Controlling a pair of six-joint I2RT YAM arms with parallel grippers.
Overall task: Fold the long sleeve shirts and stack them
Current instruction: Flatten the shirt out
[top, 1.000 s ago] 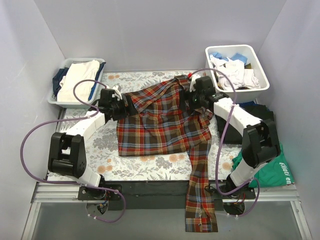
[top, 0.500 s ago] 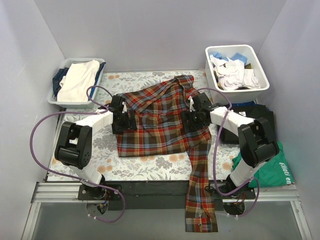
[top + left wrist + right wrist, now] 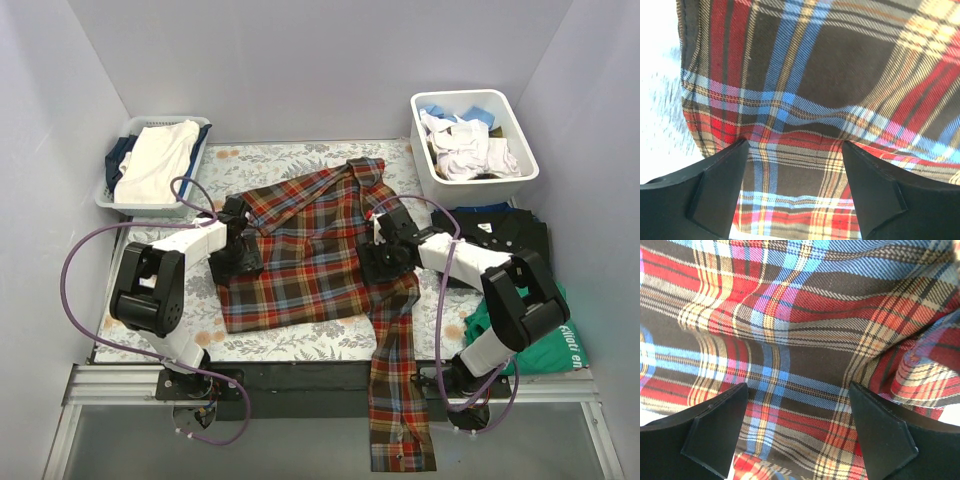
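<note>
Top external view: within the last second both arms have drawn back toward the near edge, and the large collared flannel shirt (image 3: 300, 255) in red, brown, blue and yellow plaid has come with them. Its body now lies nearer on the flower-patterned table cover (image 3: 195, 295). It sits skewed, with the hem slanting and the collar toward the far right. One long sleeve (image 3: 400, 380) runs off the near edge and hangs below it, slightly further than before. I take this as a drag to place the shirt for folding. No fold is made yet, and the cloth is bunched beside the right gripper.

The left gripper (image 3: 243, 252) sits on the shirt's left edge. The right gripper (image 3: 383, 255) sits on its right side, where the sleeve begins. In both wrist views the fingers are spread wide with plaid cloth lying between them, nothing pinched.

Folded black garments (image 3: 505, 228) lie just right of the shirt, partly under the right arm. A green garment (image 3: 545, 335) lies nearer on the right. A white plastic bin (image 3: 480, 185) of white and blue clothes stands at the far right. A white slatted basket (image 3: 135, 207) with cream cloth stands at the far left.

The hanging sleeve must come back onto the table before folding. The right arm's purple cable (image 3: 440, 290) loops close over that side.
</note>
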